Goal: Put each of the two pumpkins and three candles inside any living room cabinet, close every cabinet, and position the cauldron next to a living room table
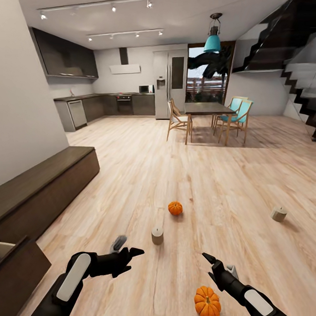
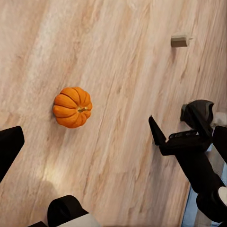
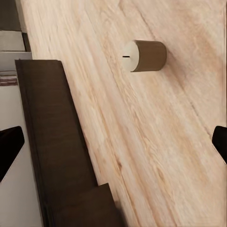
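Hovering open, empty: left gripper (image 1: 127, 255); right gripper (image 1: 212, 265) | near pumpkin (image 1: 207, 303); cabinet (image 1: 40, 189) edge leftward

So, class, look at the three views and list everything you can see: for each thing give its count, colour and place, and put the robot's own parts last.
pumpkins: two, bright orange; one on the floor mid-room, one near the right gripper
candles: two visible, grey-beige; one before the far pumpkin, one off to the right
cabinet: one, dark brown, long and low, along the left wall
dining table: one, dark top, far middle
chairs: wooden, some with teal seats, around the dining table
fridge: one, pale grey, back wall
pendant lamp: one, teal, over the dining table
staircase: one, dark, right
left gripper: black, open, above the floor
right gripper: black, open
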### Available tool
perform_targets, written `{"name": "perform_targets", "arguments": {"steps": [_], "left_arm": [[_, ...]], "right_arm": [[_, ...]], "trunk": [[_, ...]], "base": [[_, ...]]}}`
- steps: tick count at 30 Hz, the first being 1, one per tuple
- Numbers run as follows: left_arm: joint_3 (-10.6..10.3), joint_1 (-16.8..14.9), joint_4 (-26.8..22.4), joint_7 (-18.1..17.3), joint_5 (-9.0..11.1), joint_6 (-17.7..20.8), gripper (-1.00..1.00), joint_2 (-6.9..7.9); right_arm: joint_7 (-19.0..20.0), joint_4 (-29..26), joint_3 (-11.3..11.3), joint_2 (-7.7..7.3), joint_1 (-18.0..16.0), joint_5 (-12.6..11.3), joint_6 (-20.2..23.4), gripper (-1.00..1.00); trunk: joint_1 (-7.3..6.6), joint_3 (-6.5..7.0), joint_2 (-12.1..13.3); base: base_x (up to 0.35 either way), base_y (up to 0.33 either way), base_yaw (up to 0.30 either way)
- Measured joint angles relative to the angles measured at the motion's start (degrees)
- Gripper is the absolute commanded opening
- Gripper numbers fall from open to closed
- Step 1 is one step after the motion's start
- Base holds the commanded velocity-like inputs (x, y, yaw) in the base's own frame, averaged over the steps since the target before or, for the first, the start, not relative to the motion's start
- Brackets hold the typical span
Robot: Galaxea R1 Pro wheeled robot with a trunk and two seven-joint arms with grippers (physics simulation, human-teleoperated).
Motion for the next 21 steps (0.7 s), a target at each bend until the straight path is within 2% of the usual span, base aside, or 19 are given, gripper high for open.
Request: {"name": "perform_targets", "arguments": {"steps": [9, 17, 21], "left_arm": [[0.0, 0.0, 0.0, 0.0, 0.0, 0.0, 1.00, 0.05], [0.0, 0.0, 0.0, 0.0, 0.0, 0.0, 1.00, 0.02], [0.0, 0.0, 0.0, 0.0, 0.0, 0.0, 1.00, 0.04]], "right_arm": [[-0.1, 0.1, 0.0, 0.00, 0.0, 0.1, 0.0, 1.00], [-0.1, 0.1, 0.0, 0.06, 0.0, 0.1, -0.8, 1.00], [-0.1, 0.1, 0.0, 0.08, 0.0, 0.2, -1.0, 1.00]], "trunk": [[-0.02, 0.00, 0.0], [-0.03, 0.00, 0.0], [0.00, 0.00, 0.0]], "base": [[0.079, 0.007, -0.281], [0.242, 0.151, -0.271], [0.071, 0.067, -0.215]]}}
